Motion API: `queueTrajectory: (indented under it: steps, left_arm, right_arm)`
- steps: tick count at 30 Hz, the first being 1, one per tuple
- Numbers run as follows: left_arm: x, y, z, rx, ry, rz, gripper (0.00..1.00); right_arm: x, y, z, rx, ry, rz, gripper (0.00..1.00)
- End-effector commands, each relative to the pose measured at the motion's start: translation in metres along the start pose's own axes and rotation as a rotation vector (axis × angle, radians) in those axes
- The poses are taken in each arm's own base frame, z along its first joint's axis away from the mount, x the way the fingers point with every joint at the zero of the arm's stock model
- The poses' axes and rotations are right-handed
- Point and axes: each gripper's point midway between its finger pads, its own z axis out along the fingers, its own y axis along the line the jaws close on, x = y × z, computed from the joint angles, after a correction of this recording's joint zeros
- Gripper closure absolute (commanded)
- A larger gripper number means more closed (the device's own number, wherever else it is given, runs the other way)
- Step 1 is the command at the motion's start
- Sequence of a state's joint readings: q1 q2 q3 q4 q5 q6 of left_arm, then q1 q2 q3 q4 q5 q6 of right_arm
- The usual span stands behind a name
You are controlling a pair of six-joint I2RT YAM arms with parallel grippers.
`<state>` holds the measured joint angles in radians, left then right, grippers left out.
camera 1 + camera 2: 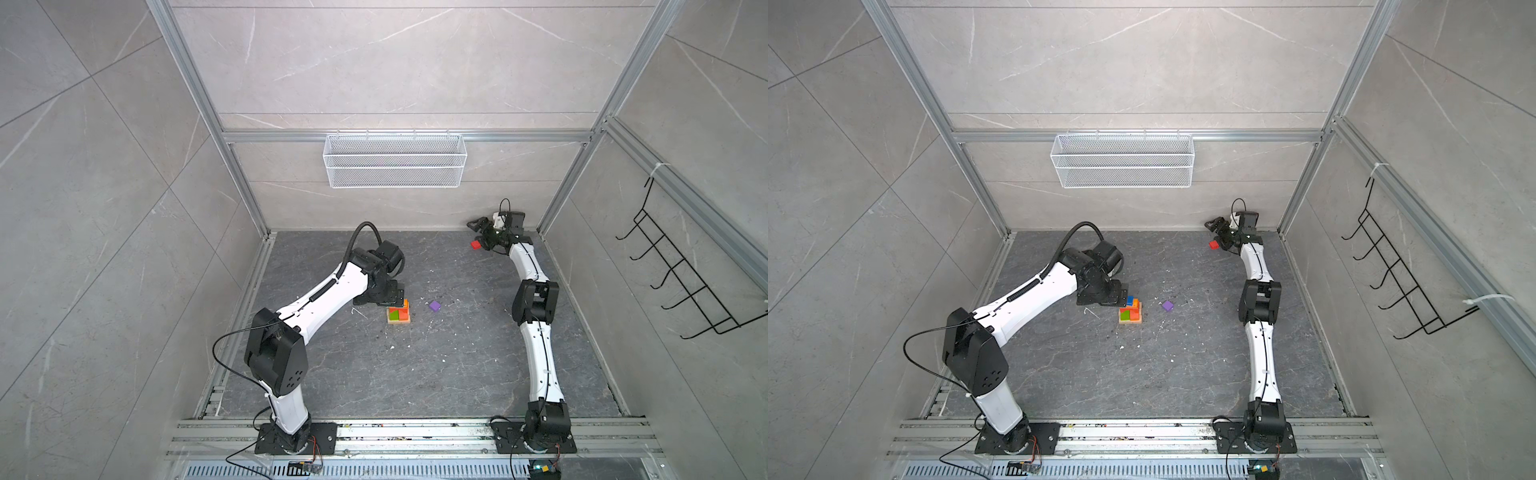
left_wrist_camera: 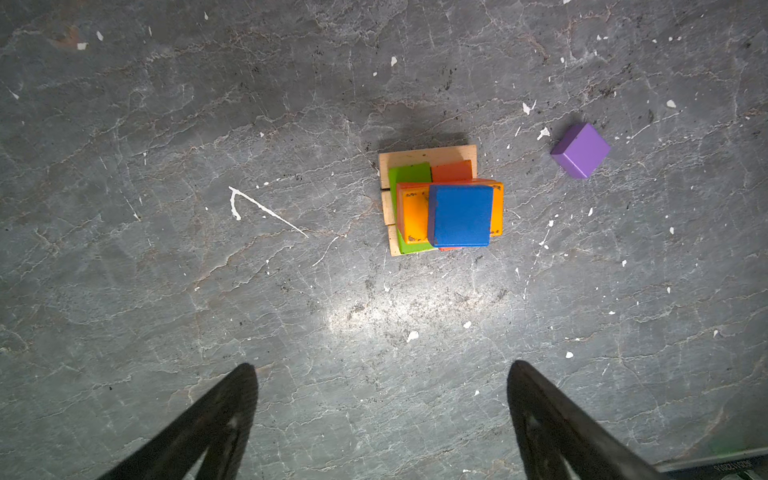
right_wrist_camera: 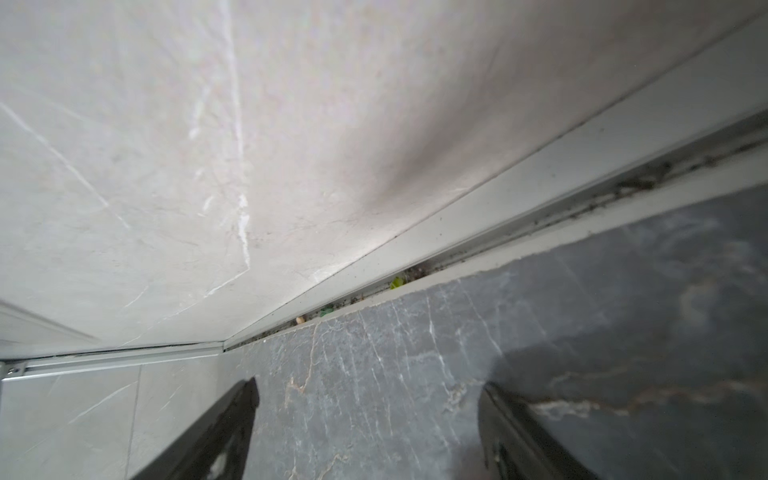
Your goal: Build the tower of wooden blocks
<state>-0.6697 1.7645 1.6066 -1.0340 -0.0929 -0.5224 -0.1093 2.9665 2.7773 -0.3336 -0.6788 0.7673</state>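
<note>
The wood block tower (image 1: 399, 314) (image 1: 1130, 312) stands mid-floor: tan base bars, a green and an orange-red slab, an orange piece and a blue block (image 2: 460, 216) on top. My left gripper (image 2: 380, 365) hangs open above bare floor beside the tower, with nothing between its fingers. A purple cube (image 1: 434, 306) (image 2: 580, 150) lies loose just right of the tower. My right gripper (image 1: 478, 232) (image 3: 370, 382) is open and empty at the back right corner, facing the wall. A red cube (image 1: 476, 245) (image 1: 1214, 245) lies on the floor right beside it and is hidden from the right wrist view.
A white wire basket (image 1: 395, 160) hangs on the back wall. A black hook rack (image 1: 681, 282) is fixed to the right wall. A metal rail (image 3: 519, 195) with a groove runs along the floor's back edge. White chips speckle the dark floor (image 1: 415, 374).
</note>
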Motion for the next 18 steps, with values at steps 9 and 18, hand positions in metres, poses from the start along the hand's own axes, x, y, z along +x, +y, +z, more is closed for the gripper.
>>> queueTrajectory:
  steps: [9,18]
  left_arm:
    - [-0.005,-0.006,-0.011,0.031,-0.005,0.009,0.05]
    - [-0.003,-0.005,-0.019,0.038,-0.020,0.008,0.06]
  right_arm:
    - [0.076,-0.070,0.021,0.057,0.233,0.227,0.19]
    - [0.086,-0.059,0.015,0.042,0.290,0.261,0.19]
